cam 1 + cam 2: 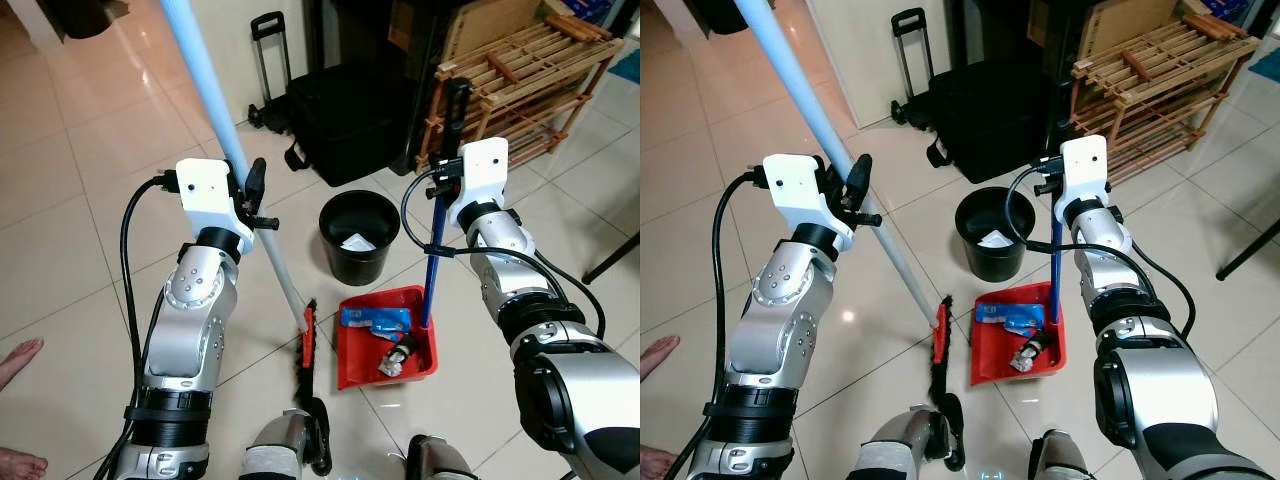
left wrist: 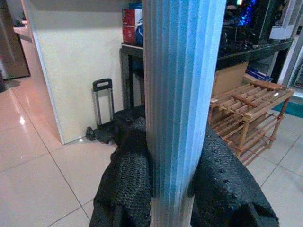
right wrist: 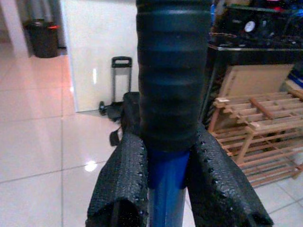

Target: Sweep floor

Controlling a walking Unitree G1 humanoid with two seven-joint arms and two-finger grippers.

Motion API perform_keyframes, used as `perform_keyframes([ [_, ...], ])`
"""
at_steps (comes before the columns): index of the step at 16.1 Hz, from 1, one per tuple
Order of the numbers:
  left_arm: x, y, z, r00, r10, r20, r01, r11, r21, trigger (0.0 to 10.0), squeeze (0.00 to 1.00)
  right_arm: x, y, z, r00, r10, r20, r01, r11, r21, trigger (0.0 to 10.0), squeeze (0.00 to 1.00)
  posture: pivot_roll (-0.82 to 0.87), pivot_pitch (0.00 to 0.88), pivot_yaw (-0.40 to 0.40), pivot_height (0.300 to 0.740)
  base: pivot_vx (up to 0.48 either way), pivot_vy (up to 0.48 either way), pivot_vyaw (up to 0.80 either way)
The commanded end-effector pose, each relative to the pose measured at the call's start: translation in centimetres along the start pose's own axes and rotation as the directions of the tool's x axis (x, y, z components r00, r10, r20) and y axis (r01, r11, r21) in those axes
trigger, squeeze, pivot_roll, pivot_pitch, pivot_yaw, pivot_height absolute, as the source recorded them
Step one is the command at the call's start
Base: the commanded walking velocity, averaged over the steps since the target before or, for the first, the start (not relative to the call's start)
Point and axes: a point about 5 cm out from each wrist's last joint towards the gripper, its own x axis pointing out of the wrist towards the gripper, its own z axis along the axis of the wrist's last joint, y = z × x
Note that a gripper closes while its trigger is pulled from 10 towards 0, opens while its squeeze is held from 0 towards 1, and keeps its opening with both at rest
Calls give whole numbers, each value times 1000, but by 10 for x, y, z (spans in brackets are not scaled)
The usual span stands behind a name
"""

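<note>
left gripper [image 1: 255, 195] clenched on the pale blue broom handle [image 1: 215, 95]; the wrist view has both black fingers [image 2: 125, 189] pressed flat against the ribbed pole. the handle slants down to the red and black broom head [image 1: 306, 345], which rests on the tile just beside the open edge of the red dustpan [image 1: 350, 360]. that slant looks chosen to drag debris sideways into the pan.

right gripper [image 1: 452, 110] clamped on the dustpan's upright blue handle [image 1: 435, 260], just under its black grip [image 3: 173, 71], probably to keep the pan flat and steady against the floor. inside the pan: a blue wrapper [image 1: 375, 320] and a dark crumpled piece, kind unclear.

black bin [image 1: 358, 238] stands just behind the pan, something white at its bottom, handy for emptying.

broom's upper end is cut off by the frame. a person's bare foot [image 1: 18, 360] shows at the left edge.
</note>
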Motion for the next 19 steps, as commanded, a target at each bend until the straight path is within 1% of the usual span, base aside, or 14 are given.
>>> perform_keyframes([
  [1,-2,0,12,999,-10,52,10,1000,0,10000,0,7,5,13,999,23,38,-24,999,24,10000,0,43,165,115,740,0,0,0],
  [5,-4,-3,12,999,-29,41,28,1000,10,10000,0,5,12,7,999,43,31,-44,998,33,10000,0,44,160,121,740,0,0,0],
  [8,-4,1,9,1000,-5,24,5,1000,8,10000,0,4,13,5,999,46,30,-47,998,43,10000,0,40,157,123,740,0,0,0],
  [13,-5,-1,7,1000,-3,12,3,1000,9,10000,0,0,13,-2,999,41,16,-42,998,54,10000,0,33,154,121,740,466,0,0],
  [19,-5,1,7,1000,7,9,-7,1000,12,10000,0,-1,14,-4,999,40,13,-41,997,60,10000,0,33,163,117,740,469,0,0],
])
